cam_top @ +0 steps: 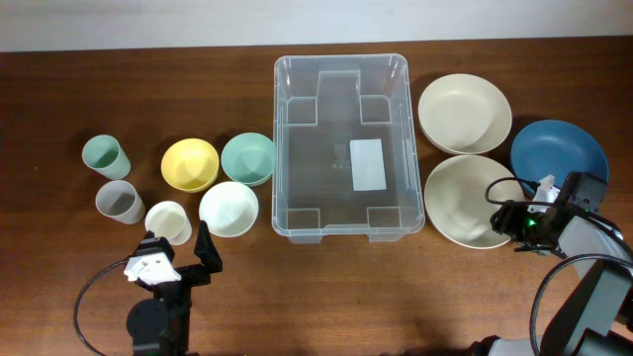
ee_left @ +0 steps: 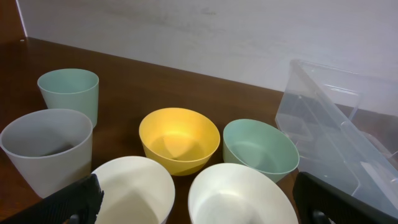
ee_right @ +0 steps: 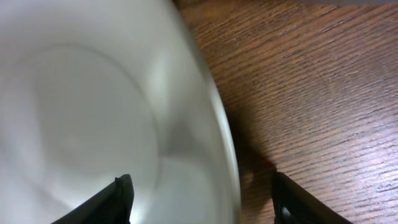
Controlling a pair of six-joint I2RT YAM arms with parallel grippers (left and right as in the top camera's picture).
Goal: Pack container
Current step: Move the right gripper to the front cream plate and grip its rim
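The container (cam_top: 284, 148), a large clear plastic tub, stands empty at the table's middle with a white label (cam_top: 367, 164) on its base. It also shows at the right of the left wrist view (ee_left: 336, 118). My left gripper (cam_top: 180, 253) is open and empty. It sits just in front of a cream cup (ee_left: 132, 193) and a white bowl (ee_left: 239, 199). My right gripper (ee_right: 202, 199) is open and straddles the right rim of the near cream bowl (ee_right: 81, 124), one finger inside and one over the table. In the overhead view that bowl (cam_top: 460, 198) lies right of the tub.
Left of the tub are a yellow bowl (cam_top: 189, 164), a green bowl (cam_top: 247, 157), a green cup (cam_top: 104, 155) and a grey cup (cam_top: 119, 202). To the right are a second cream bowl (cam_top: 465, 112) and a blue plate (cam_top: 559, 153).
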